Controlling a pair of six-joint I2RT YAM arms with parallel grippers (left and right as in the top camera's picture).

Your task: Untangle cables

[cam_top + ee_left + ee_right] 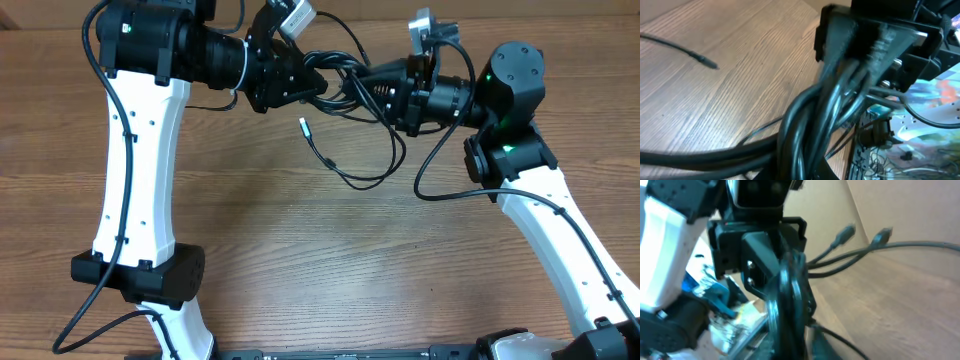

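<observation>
Judging from how the cords lie, the untangling is at an early stage: the cables are bunched into 1 dark knot lifted off the wooden table between the 2 arms, and no cord lies separated on its own. From that knot a thin loop hangs in the air above the tabletop, ending in a free silver plug that hangs apart from the bundle, and several tails look loose. All the crossings inside the bunch are left to work out, and how many cords it contains cannot be counted here. The left gripper is clamped tight on the cables; in the left wrist view several strands run together straight up into its closed fingers, with another loose cord end hanging above the wood well to the side. The right gripper sits just beside the left one, nose to nose with it across the knot, and the bundle passes through or against its tip. Whether its jaws are parted or pinching cannot be told, since the right wrist view is blurred and shows only a dark band of cord close to the lens and 2 plug ends sticking out beyond it. The cables therefore hang between both grippers, touching the left and at least right beside the right.
</observation>
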